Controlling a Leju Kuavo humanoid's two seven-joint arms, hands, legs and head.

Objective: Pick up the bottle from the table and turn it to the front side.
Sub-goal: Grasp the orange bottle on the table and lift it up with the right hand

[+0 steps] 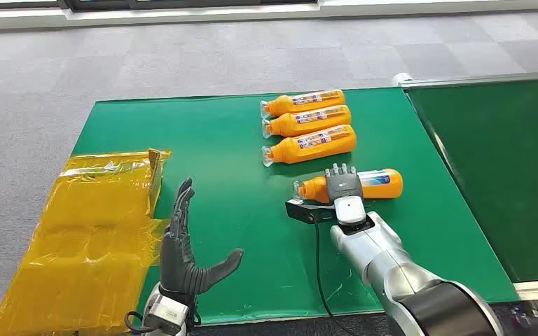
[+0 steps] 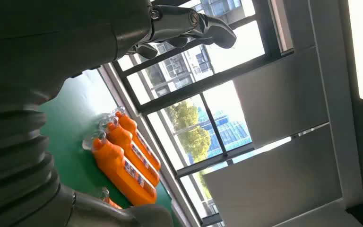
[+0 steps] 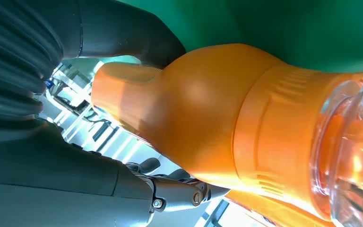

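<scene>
An orange bottle with a clear cap lies on its side on the green table, cap toward the left. My right hand lies over its neck end. In the right wrist view the bottle sits between the thumb on one side and the open fingers on the other. It still rests on the table. My left hand stands upright near the table's front edge, fingers spread, holding nothing.
Three more orange bottles lie side by side behind the one under my right hand, also in the left wrist view. Yellow plastic film covers the table's left end. A black cable trails to the front edge. Another green surface adjoins on the right.
</scene>
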